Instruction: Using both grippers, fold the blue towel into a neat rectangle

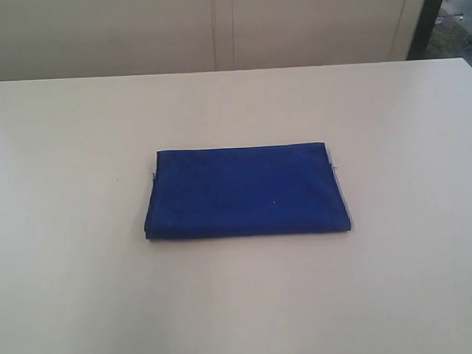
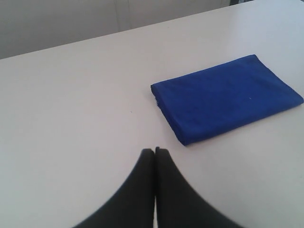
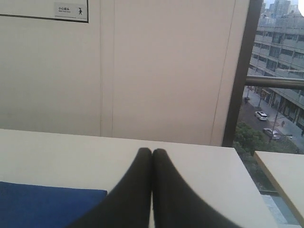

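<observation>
The blue towel (image 1: 247, 191) lies folded into a flat rectangle in the middle of the white table (image 1: 68, 270). Neither arm shows in the exterior view. In the left wrist view the towel (image 2: 227, 97) lies apart from my left gripper (image 2: 155, 150), whose black jaws are pressed together with nothing between them. My right gripper (image 3: 152, 150) is also shut and empty above the table, with a corner of the towel (image 3: 47, 205) beside it.
A cream panelled wall (image 1: 214, 29) stands behind the table's far edge. A dark post (image 3: 240, 71) and a window with a street view lie past the table's right end, where a second table's corner (image 3: 285, 175) shows.
</observation>
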{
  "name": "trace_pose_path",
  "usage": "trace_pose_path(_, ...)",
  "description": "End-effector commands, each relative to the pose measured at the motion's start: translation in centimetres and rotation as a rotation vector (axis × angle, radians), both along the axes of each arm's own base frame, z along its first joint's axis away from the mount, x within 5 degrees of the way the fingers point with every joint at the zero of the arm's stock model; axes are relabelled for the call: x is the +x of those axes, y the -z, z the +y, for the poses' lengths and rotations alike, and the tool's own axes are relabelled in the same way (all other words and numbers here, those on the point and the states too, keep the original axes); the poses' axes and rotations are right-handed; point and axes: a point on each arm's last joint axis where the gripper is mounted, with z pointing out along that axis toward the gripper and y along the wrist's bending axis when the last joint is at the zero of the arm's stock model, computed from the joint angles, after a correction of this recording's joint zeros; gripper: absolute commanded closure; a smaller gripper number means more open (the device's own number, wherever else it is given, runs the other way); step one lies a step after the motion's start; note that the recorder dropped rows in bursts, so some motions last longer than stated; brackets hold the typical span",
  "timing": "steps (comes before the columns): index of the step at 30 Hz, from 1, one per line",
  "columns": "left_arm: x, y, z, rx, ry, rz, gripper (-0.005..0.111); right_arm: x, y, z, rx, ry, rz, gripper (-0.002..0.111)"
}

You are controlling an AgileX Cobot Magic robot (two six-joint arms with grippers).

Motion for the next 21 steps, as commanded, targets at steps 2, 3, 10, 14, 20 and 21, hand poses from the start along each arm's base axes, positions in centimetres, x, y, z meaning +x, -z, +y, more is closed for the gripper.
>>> trace_pose_path(2,-0.1,0.2,0.0,0.004,-0.002,0.003,0.107,0.0,0.0,0.0,-0.012,0.000,-0.011,0.108)
trace_pose_path(3,-0.1,0.2,0.0,0.004,-0.002,0.003,0.107,0.0,0.0,0.0,-0.012,0.000,-0.011,0.108)
trace_pose_path(10,-0.1,0.2,0.0,0.004,-0.002,0.003,0.107,0.0,0.0,0.0,-0.012,0.000,-0.011,0.108)
trace_pose_path(14,-0.1,0.2,0.0,0.004,-0.002,0.003,0.107,0.4,0.9,-0.1,-0.009,0.004,-0.006,0.108)
trace_pose_path(20,-0.1,0.2,0.0,0.003,-0.003,0.001,0.107,1.1,3.7,-0.2,-0.001,0.005,0.054,0.108)
trace_pose_path(21,-0.1,0.2,0.0,0.004,-0.002,0.004,0.107,1.2,4.2,-0.3,0.001,0.005,0.068,0.108)
